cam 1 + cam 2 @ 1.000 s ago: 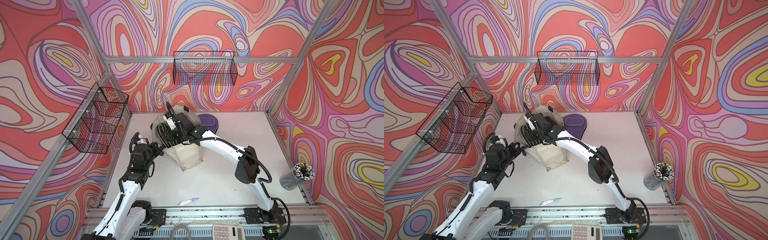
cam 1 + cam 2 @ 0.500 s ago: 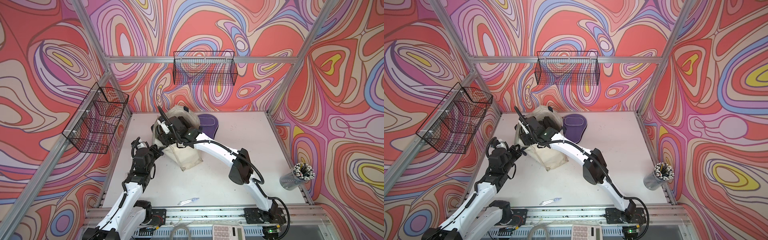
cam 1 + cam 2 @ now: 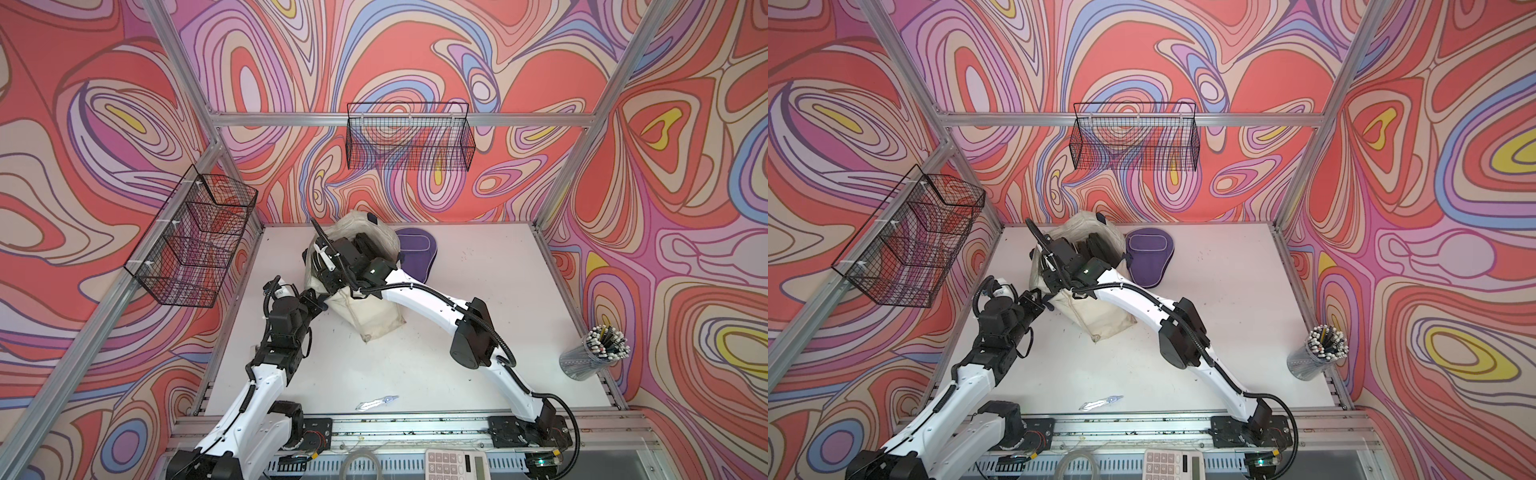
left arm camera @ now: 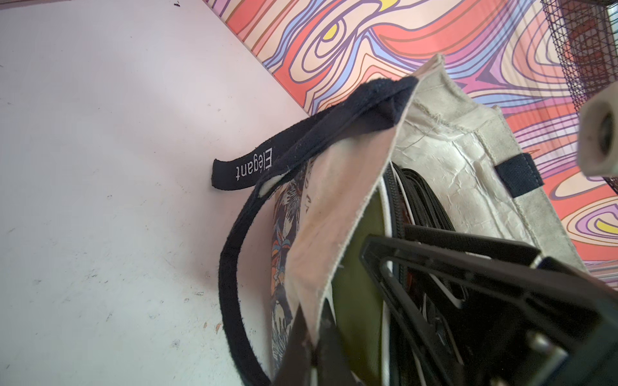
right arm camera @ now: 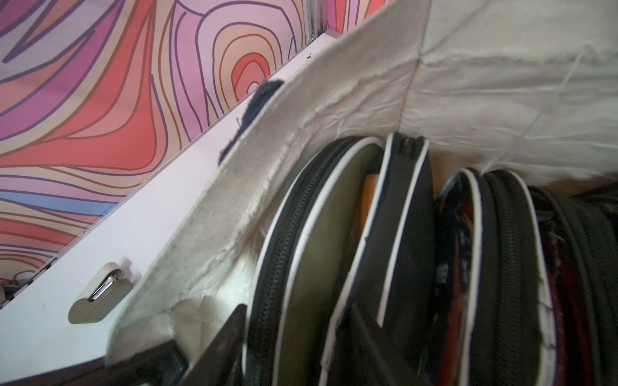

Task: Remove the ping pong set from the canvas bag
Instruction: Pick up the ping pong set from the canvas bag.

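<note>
The canvas bag [image 3: 376, 318] is sitting toward eleven o'clock on the white table [image 3: 490, 299], a purple pouch [image 3: 417, 253] lying just beside it at its two o'clock. The left gripper [image 4: 314, 347] is clamping tight on the bag's cream rim by the navy handle [image 4: 234, 267]. The right gripper [image 5: 297, 304] is reaching down into the mouth among the zipped cases [image 5: 404, 234], fingers astride one edge — gripping or not, I cannot tell.

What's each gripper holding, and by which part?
Left gripper: shut on the canvas bag, pinching its top rim beside the navy handle. Right gripper: down among the zipped cases inside the bag; grip cannot be told.
</note>
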`<state>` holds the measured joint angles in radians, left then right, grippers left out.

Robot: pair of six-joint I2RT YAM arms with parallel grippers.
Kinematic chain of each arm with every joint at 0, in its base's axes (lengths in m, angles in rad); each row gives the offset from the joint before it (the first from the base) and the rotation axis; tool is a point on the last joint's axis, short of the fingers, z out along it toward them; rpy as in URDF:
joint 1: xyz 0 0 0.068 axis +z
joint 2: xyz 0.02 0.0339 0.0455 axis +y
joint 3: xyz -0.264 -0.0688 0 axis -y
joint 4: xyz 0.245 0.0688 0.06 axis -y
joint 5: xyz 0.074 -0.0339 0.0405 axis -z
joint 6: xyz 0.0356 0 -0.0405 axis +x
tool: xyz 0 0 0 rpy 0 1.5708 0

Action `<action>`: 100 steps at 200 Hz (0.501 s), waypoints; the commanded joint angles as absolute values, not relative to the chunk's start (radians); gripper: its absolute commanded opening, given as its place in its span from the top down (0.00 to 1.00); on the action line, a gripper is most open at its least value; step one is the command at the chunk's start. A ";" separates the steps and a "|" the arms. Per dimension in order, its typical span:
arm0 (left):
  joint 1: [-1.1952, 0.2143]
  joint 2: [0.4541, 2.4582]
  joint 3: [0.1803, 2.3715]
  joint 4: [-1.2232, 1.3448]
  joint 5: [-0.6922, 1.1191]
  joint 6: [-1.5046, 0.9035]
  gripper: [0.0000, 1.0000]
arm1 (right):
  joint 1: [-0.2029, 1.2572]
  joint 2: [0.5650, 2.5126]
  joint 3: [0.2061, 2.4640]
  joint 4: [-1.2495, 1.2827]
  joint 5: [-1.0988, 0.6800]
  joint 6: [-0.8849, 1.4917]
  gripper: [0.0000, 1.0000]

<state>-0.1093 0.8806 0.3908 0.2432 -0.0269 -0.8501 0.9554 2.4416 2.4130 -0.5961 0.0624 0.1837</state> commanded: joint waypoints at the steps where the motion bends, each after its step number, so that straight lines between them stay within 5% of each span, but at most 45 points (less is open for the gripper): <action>1: -0.101 0.882 0.371 0.264 -0.037 -0.856 1.00 | 0.959 2.497 2.437 -0.608 0.096 0.182 0.51; 21: -0.101 0.872 0.371 0.259 -0.036 -0.852 1.00 | 0.960 2.510 2.442 -0.606 0.111 0.187 0.59; 42: -0.101 0.868 0.372 0.256 -0.043 -0.848 1.00 | 0.959 2.506 2.440 -0.602 0.134 0.190 1.00; 100: -0.101 0.886 0.374 0.263 -0.046 -0.844 1.00 | 0.960 2.442 2.446 -0.593 0.173 0.176 1.00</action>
